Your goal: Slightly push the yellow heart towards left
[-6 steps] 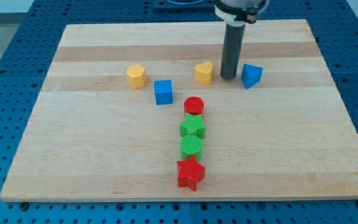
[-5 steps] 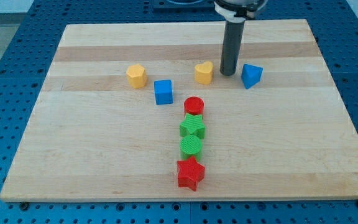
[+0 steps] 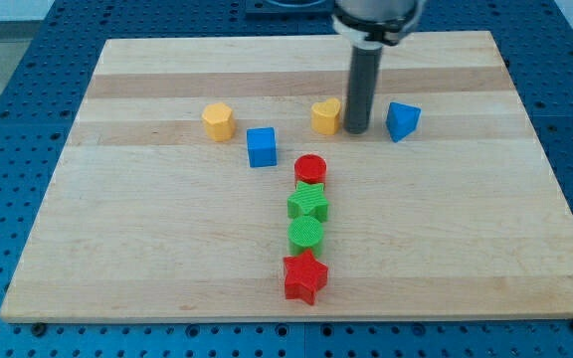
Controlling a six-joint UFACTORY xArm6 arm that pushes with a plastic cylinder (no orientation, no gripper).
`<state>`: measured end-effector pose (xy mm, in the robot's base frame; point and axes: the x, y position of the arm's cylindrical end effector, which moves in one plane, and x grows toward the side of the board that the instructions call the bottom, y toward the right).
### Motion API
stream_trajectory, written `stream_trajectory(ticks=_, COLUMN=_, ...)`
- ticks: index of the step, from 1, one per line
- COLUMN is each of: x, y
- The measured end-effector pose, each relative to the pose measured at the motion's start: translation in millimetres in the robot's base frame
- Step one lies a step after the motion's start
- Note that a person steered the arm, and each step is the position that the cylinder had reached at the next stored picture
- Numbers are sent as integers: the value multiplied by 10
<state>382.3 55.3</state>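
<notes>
The yellow heart (image 3: 325, 115) lies on the wooden board (image 3: 167, 249) a little above the view's middle. My tip (image 3: 356, 130) stands right against the heart's right side, touching it or nearly so. A blue block with a pointed shape (image 3: 402, 120) lies just to the right of my tip.
A yellow hexagon block (image 3: 219, 121) and a blue cube (image 3: 261, 146) lie to the left of the heart. Below the heart runs a column: red cylinder (image 3: 310, 169), green star (image 3: 308, 204), green cylinder (image 3: 306, 234), red star (image 3: 304, 276).
My tip has moved left, from midway between the heart and the blue block to the heart's right side. The heart has hardly moved, if at all.
</notes>
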Motion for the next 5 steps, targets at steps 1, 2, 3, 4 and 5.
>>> stream_trajectory(ticks=1, x=-1, y=-501)
stream_trajectory(ticks=2, x=-1, y=-911)
stream_trajectory(ticks=3, x=-7, y=-1185)
stream_trajectory(ticks=4, x=-50, y=-1327)
stream_trajectory(ticks=5, x=-67, y=-1372)
